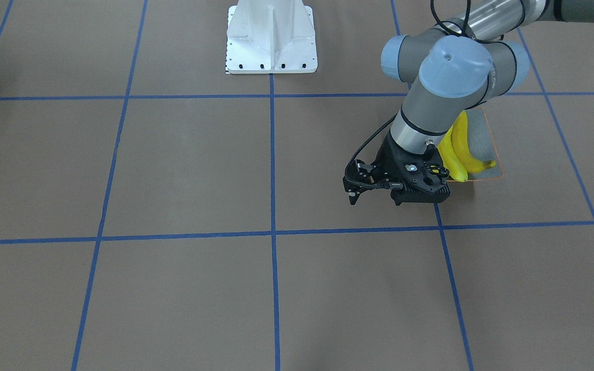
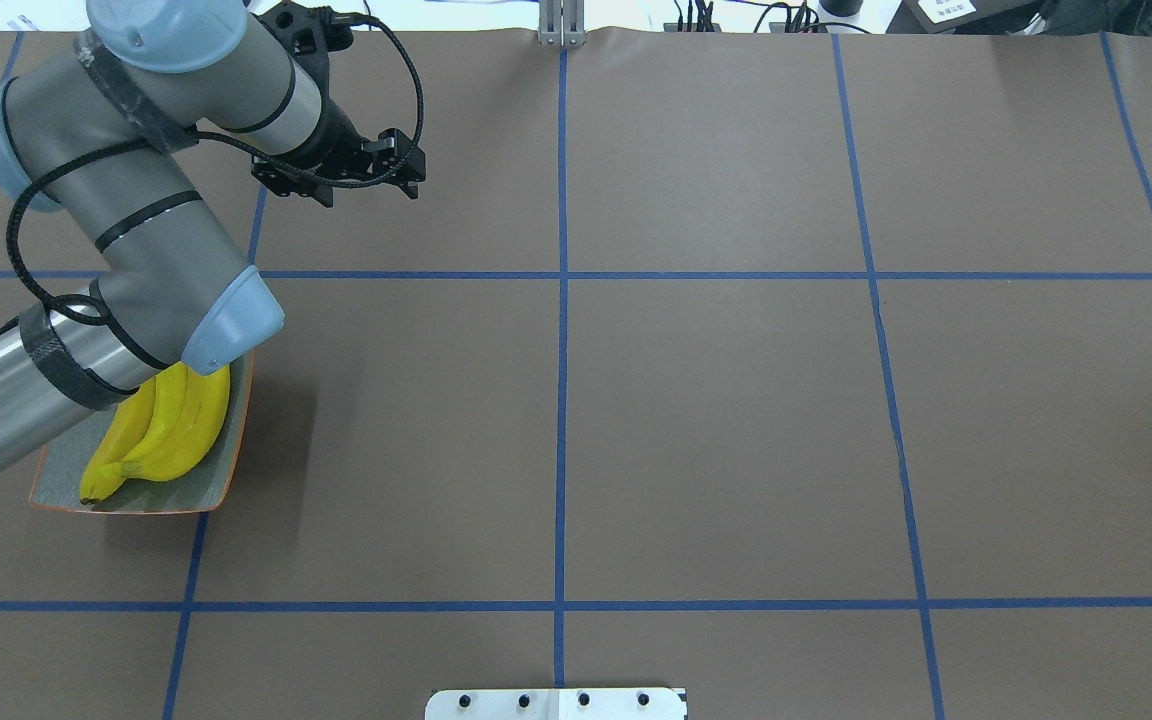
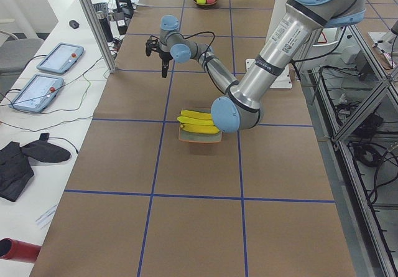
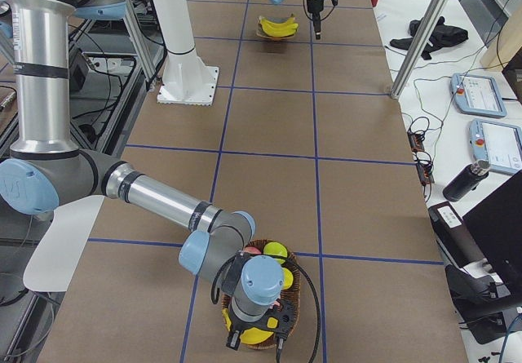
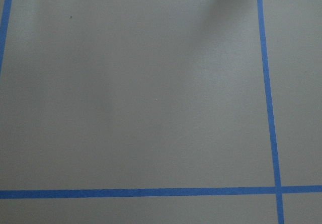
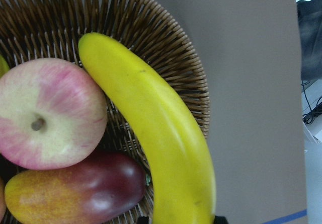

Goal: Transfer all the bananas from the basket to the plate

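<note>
An apple [image 6: 50, 113] and mango [image 6: 75, 189] crowd the banana [image 6: 161, 128] inside the basket [image 6: 166, 48].

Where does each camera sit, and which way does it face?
Front-facing: across the table, facing the robot; shows base, left arm.
Overhead: behind the robot, looking forward and down; left arm.
Exterior left: table's left end, looking along it; left arm near.
Exterior right: table's right end; right arm near, right gripper in the basket.
Left wrist: looks down at table; no body.
Right wrist: looks into the basket at a banana; only fingertips show.
Shared: front-facing and overhead both show bananas on the plate.
</note>
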Controlling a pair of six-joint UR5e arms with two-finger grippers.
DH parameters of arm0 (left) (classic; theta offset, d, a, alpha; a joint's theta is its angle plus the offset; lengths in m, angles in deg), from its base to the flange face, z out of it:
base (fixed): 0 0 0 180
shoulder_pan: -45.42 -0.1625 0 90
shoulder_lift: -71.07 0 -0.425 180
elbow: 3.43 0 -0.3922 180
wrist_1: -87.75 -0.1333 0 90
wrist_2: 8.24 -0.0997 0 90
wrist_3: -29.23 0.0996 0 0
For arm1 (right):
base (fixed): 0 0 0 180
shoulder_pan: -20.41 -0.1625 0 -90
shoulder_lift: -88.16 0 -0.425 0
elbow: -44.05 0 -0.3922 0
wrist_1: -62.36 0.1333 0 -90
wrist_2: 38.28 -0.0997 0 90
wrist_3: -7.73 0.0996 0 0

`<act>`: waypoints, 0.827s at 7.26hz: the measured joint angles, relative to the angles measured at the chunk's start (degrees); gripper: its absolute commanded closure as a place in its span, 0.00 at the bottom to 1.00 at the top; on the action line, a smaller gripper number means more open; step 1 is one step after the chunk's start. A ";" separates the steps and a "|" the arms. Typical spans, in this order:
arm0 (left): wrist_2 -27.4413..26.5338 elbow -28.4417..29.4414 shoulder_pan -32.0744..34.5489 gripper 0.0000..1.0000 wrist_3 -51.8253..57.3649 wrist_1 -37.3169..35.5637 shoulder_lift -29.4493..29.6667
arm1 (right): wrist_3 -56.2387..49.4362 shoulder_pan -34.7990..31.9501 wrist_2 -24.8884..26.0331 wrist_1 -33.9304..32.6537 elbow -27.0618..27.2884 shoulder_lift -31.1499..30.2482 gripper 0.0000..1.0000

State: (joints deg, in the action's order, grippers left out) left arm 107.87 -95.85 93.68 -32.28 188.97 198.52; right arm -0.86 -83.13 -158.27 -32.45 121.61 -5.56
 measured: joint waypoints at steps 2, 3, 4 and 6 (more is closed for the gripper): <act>0.00 0.03 -0.01 0.00 0.05 0.03 -0.24 | -0.02 -0.57 0.35 -0.04 0.76 -0.09 1.00; 0.02 0.04 -0.01 0.00 0.07 0.03 -0.30 | -0.01 -0.92 0.25 -0.05 2.01 -0.23 1.00; 0.04 0.04 -0.04 0.00 0.06 0.05 -0.33 | 0.05 -1.82 0.10 -0.13 4.37 -0.37 1.00; 0.06 0.04 -0.08 0.00 0.00 0.25 -0.47 | 0.24 -3.86 -0.09 -1.94 10.73 -0.32 1.00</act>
State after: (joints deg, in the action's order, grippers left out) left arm 107.93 -95.81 93.60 -32.28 189.21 198.05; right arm -0.62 -86.99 -158.36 -34.39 132.34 -5.88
